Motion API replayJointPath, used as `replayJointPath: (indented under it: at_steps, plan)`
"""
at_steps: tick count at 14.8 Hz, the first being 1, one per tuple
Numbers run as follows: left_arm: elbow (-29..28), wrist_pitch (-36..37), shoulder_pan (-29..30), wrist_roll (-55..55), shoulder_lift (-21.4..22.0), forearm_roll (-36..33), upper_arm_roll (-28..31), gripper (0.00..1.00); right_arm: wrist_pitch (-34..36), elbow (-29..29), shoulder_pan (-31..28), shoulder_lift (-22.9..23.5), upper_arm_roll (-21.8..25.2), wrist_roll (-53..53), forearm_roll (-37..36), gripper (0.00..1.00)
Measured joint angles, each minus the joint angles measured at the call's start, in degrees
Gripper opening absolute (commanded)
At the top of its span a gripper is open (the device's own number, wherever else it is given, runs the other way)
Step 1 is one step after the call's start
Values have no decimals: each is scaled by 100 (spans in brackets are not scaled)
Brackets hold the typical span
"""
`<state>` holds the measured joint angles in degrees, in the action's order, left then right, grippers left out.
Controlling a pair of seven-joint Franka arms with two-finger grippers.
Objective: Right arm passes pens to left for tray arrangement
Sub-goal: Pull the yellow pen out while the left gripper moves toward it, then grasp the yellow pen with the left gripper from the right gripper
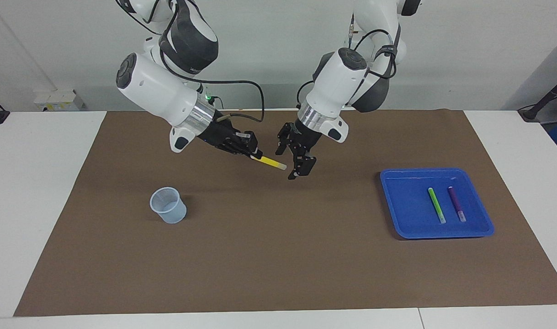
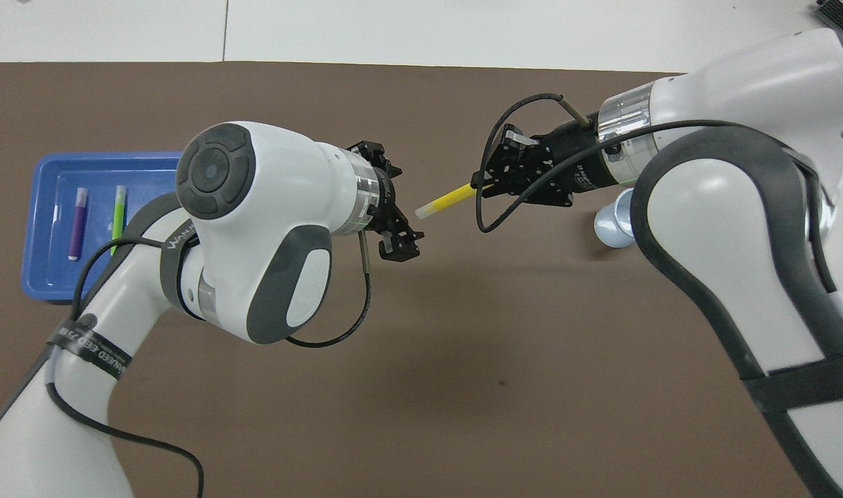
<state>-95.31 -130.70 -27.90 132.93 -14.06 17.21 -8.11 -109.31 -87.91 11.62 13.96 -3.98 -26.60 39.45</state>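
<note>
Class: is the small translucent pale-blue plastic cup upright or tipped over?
Upright: the small translucent pale-blue plastic cup stands on its base, open mouth facing up.

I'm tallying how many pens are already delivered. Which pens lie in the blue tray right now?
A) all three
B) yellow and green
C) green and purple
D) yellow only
C: the green pen and the purple pen lie side by side in the blue tray, while the yellow pen is up over the mat, gripped in the right hand and pointing at the open left hand.
</note>
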Motion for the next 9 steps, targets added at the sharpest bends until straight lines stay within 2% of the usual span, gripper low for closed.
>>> replayJointPath:
  at_steps: [9]
  plan:
    - [18, -267, -305, 354, -4, -1, 10, 100, 0, -26, -7, -1, 14, 0, 0, 13]
